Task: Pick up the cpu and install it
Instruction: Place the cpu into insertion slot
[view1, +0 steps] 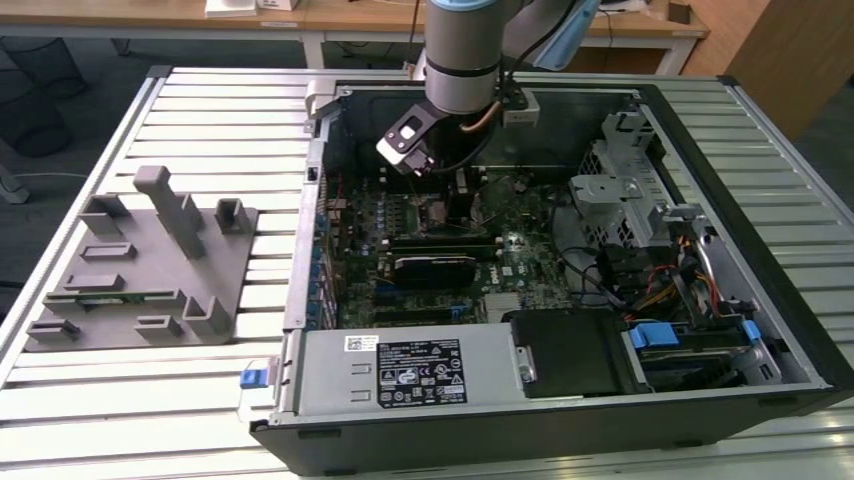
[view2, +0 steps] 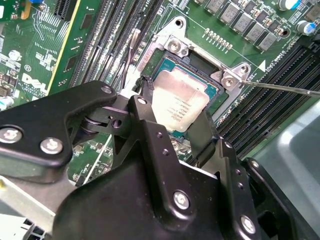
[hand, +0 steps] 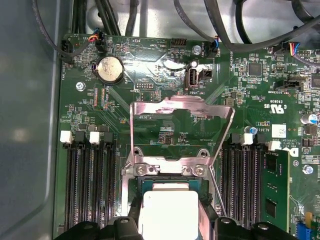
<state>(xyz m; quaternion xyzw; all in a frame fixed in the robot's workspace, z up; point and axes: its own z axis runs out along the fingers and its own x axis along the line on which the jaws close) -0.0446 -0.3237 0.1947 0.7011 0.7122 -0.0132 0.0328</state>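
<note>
Second wrist view: the pincer (view2: 176, 120) is pinching the cpu (view2: 181, 97) by opposite edges, holding it directly over the motherboard's open socket (view2: 214, 92), edges roughly lining up.

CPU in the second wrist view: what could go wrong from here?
1. The chip is in the gripper over the socket, and its edges look slightly turned against the socket frame. If so, it may not seat and could damage the contacts.
2. The open metal plate and the thin lever are close to the socket, so the gripper might knock them.
</note>
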